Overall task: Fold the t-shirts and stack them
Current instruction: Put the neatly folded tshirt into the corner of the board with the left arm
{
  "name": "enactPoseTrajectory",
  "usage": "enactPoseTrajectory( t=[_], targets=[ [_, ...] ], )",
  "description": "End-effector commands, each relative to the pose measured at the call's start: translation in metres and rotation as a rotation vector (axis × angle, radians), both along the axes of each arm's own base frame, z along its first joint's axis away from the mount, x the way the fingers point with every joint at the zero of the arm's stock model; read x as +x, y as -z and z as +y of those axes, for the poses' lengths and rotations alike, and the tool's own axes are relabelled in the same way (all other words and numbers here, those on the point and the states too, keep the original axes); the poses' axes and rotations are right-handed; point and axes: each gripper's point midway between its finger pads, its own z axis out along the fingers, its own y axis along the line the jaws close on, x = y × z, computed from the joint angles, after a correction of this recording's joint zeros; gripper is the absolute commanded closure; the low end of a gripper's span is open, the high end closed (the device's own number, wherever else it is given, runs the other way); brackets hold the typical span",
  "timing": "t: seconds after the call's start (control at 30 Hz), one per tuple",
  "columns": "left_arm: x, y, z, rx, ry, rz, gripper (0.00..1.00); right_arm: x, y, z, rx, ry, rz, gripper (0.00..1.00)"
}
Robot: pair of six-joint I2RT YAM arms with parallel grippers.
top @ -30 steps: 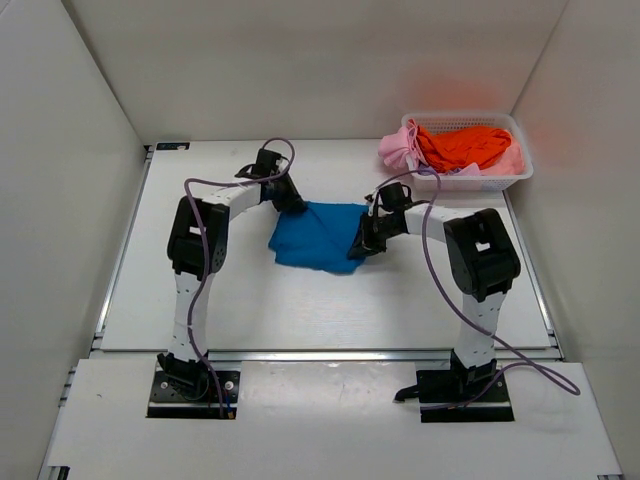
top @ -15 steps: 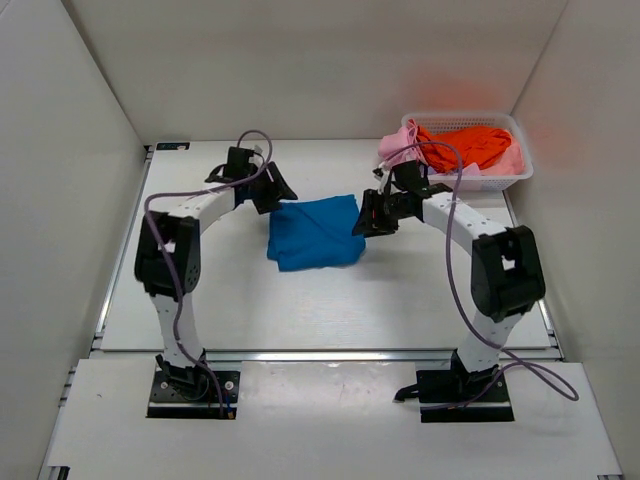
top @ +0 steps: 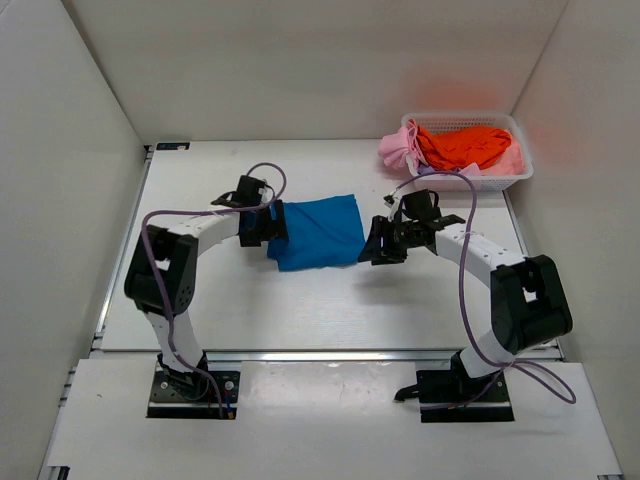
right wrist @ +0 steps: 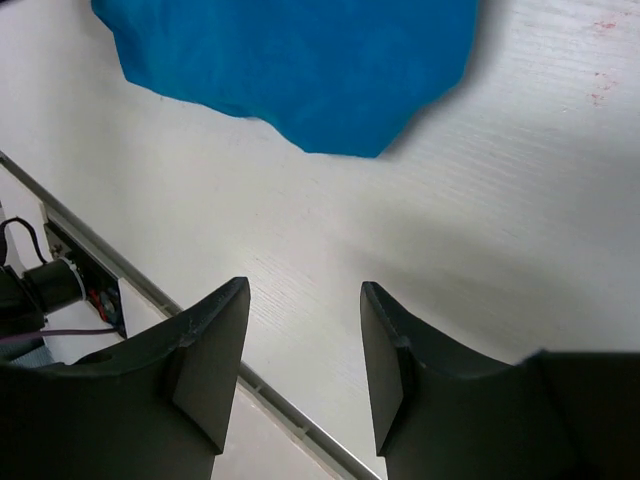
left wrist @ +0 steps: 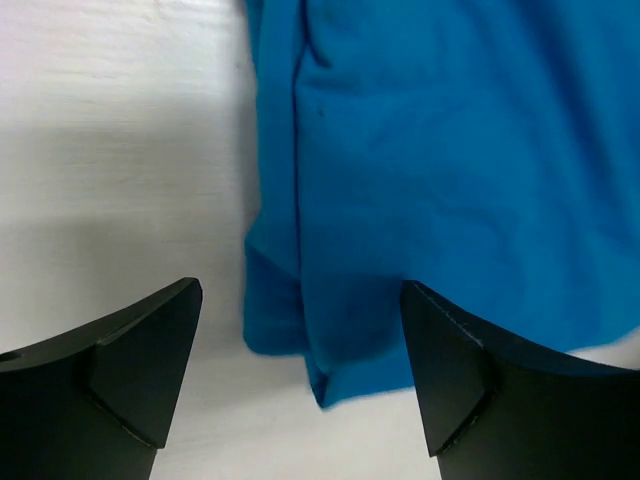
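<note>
From above we see the blue t-shirt (top: 315, 232) lying as a rough rectangle mid-bench (top: 200, 310). The left jaws are at its left edge and the right jaws are just off its right edge. An orange t-shirt (top: 465, 145) and a pink t-shirt (top: 398, 148) fill the white basket (top: 520, 172) at the far right.

Our left wrist view shows the left jaws spread wide, the blue cloth's edge between them.

The right wrist view shows the right jaws parted and empty over bare bench, the shirt ahead.
</note>
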Motion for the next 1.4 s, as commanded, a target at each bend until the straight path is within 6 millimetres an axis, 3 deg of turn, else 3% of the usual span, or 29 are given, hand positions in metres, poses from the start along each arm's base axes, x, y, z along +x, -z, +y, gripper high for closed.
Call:
enactPoseTrajectory(
  t=[0.0, 0.1, 0.23, 0.47, 0.53, 0.57, 0.63, 0.67, 0.83, 1.0, 1.03, 1.2, 1.27, 1.37],
  targets=[
    [0.007, 0.016, -0.002, 0.075, -0.010, 0.020, 0.07, 0.006, -0.024, 0.004, 0.064, 0.014, -0.089, 0.54],
    [0.008, 0.029, -0.016, 0.050, -0.009, 0.066, 0.10, 0.006, -0.030, -0.001, 0.079, 0.031, -0.109, 0.54],
    [0.007, 0.044, -0.012, 0.198, -0.005, 0.117, 0.12, 0.005, -0.034, -0.009, 0.092, 0.048, -0.112, 0.54],
    [0.001, 0.050, 0.000, 0.270, 0.005, 0.191, 0.35, 0.015, -0.060, -0.018, 0.134, 0.064, -0.161, 0.53],
    [-0.002, 0.052, 0.001, 0.321, 0.046, 0.226, 0.46, 0.019, -0.069, -0.021, 0.146, 0.069, -0.181, 0.54],
    [-0.003, 0.053, 0.004, 0.360, 0.063, 0.238, 0.59, 0.020, -0.075, -0.023, 0.156, 0.069, -0.192, 0.54],
    [-0.003, 0.055, 0.006, 0.397, 0.074, 0.254, 0.92, 0.022, -0.081, -0.024, 0.171, 0.066, -0.210, 0.53],
    [-0.003, 0.054, 0.006, 0.402, 0.069, 0.255, 1.00, 0.024, -0.083, -0.027, 0.179, 0.072, -0.216, 0.54],
    [0.011, 0.046, 0.027, 0.446, 0.021, 0.235, 1.00, 0.030, -0.084, -0.032, 0.176, 0.066, -0.213, 0.54],
    [0.054, 0.029, 0.063, 0.439, -0.081, 0.195, 1.00, 0.036, -0.077, -0.038, 0.154, 0.064, -0.211, 0.54],
    [0.054, 0.033, 0.069, 0.454, -0.084, 0.215, 1.00, 0.037, -0.074, -0.037, 0.151, 0.057, -0.202, 0.54],
    [0.099, 0.025, 0.106, 0.454, -0.173, 0.188, 1.00, 0.046, -0.071, -0.047, 0.093, 0.067, -0.204, 0.55],
    [0.109, 0.035, 0.120, 0.452, -0.195, 0.210, 1.00, 0.048, -0.071, -0.051, 0.075, 0.079, -0.197, 0.55],
    [0.147, 0.017, 0.130, 0.430, -0.242, 0.134, 1.00, 0.050, -0.074, -0.054, 0.073, 0.099, -0.201, 0.56]
  ],
)
